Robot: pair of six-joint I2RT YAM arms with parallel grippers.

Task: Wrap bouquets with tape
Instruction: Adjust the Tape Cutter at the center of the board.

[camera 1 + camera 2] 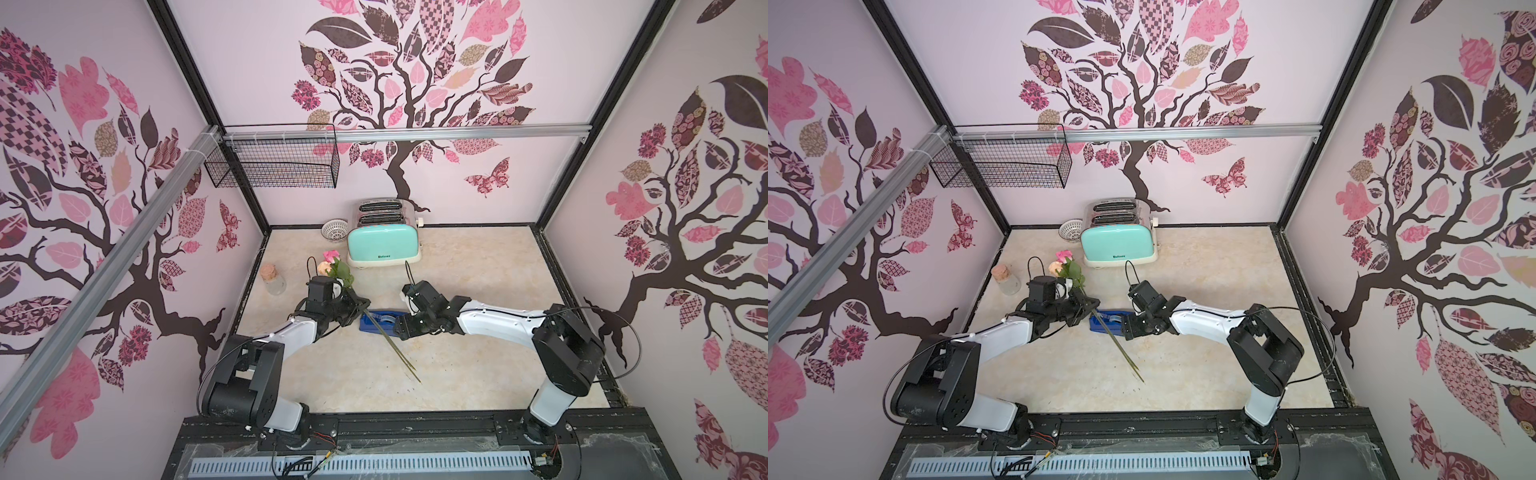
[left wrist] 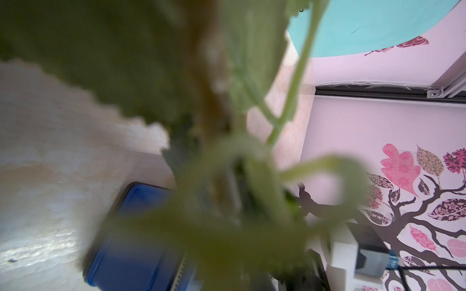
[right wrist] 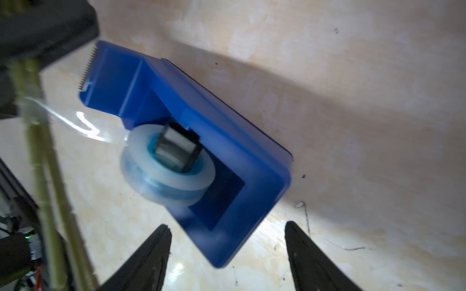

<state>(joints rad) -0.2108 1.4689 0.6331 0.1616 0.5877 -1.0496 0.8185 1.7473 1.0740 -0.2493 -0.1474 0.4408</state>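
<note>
While the left tool (image 1: 360,306) is clenched on the bouquet (image 1: 337,268) mid-stem, blooms far-left, stems (image 3: 37,156) slanting near-right over the tape (image 3: 166,171) at mid-counter (image 1: 478,332) | right tool (image 3: 227,224) released, empty, beside the dispenser (image 3: 227,131) | handling: light, thin, springy stems likely slip or splay; hold them below the leaves; film probably clingy, flimsy.

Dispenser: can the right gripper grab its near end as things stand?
Probably yes. The right gripper is open, its fingers flanking the near end of the dispenser, nothing between. The bouquet crosses only the cutter end.
</note>
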